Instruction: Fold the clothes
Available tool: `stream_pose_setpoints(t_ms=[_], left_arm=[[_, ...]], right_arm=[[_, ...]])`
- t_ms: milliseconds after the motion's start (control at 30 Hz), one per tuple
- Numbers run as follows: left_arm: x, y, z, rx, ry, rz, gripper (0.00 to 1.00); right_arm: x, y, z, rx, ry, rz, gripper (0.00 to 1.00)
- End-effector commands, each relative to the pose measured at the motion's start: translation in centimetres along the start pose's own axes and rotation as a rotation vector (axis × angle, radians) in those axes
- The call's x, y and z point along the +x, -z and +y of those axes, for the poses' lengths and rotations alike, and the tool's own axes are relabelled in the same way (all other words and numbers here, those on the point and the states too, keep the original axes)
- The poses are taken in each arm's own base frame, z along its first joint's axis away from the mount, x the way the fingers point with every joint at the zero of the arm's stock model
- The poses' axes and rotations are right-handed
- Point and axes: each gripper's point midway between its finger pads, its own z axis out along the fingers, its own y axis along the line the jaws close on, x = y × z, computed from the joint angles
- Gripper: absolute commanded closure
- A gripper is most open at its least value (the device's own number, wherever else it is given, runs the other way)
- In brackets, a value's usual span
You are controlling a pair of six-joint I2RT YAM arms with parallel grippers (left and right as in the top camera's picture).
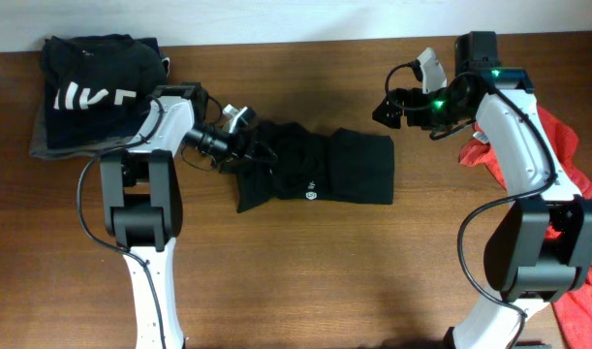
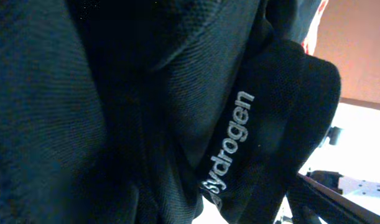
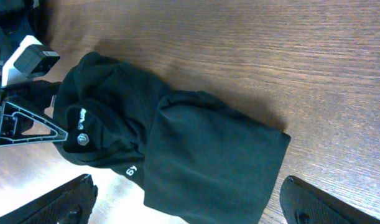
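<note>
Currently black garment [image 1: 320, 173] mid-frame on table [image 1: 305, 281], half-folded, frame-left end bunched. Looks soft, limp, light; expect sag, so grab hem corners, both ends. Fingers of left gripper [image 1: 247, 148] spread, buried in bunch; right gripper [image 1: 388, 109] spread, empty, hovering upper right.
</note>
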Motion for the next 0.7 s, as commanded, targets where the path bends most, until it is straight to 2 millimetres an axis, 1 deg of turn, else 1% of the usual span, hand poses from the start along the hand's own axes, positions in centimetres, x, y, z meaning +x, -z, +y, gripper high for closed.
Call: stream_pose_setpoints(t_ms=[0,67,200,233,300,333,400,433,533,567,667], left_arm=[[0.5,-0.9,0.5,-0.09,-0.019,0.039,0.01],[0.5,-1.4,0.5,-0.116,-0.029,0.05,0.01],[0.3,-2.2,1.4,-0.213,0.016,0.061,0.02],[0.3,-2.5,1.5,-0.234,0.022,0.064,0.07],[0.1,-2.8,1.6,-0.256,0.033,0.062,0.31],[0.0,-3.0,1.5,-0.261,0.039,0.057,0.4],[-0.3,-3.2,1.4,-0.264,0.056,0.048,0.53],[-0.4,-3.3,1.4,-0.268,0.068,0.041,0.68],[-0.5,-3.1,1.9,-0.295,0.084,0.037,0.94],[-0.4,-2.9,2.3,-0.317,0.102,0.035,0.99],[-0.2,-1.9,3.5,-0.368,0.128,0.033,0.99]], right_arm=[[-0.2,0.3,-0.1,0.01,0.015,-0.006,0.01],[-0.2,0.3,-0.1,0.01,0.015,-0.006,0.01],[-0.2,0.3,-0.1,0.01,0.014,-0.006,0.01],[-0.2,0.3,-0.1,0.01,0.014,-0.006,0.01],[-0.2,0.3,-0.1,0.01,0.014,-0.006,0.01],[-0.2,0.3,-0.1,0.01,0.014,-0.006,0.01],[-0.2,0.3,-0.1,0.01,0.014,-0.005,0.01],[-0.1,0.3,-0.1,0.01,0.012,-0.002,0.01],[0.0,0.3,-0.1,0.01,0.009,0.003,0.01],[0.1,0.3,-0.1,0.01,0.008,0.004,0.02],[0.1,0.3,-0.1,0.01,0.007,0.006,0.01]])
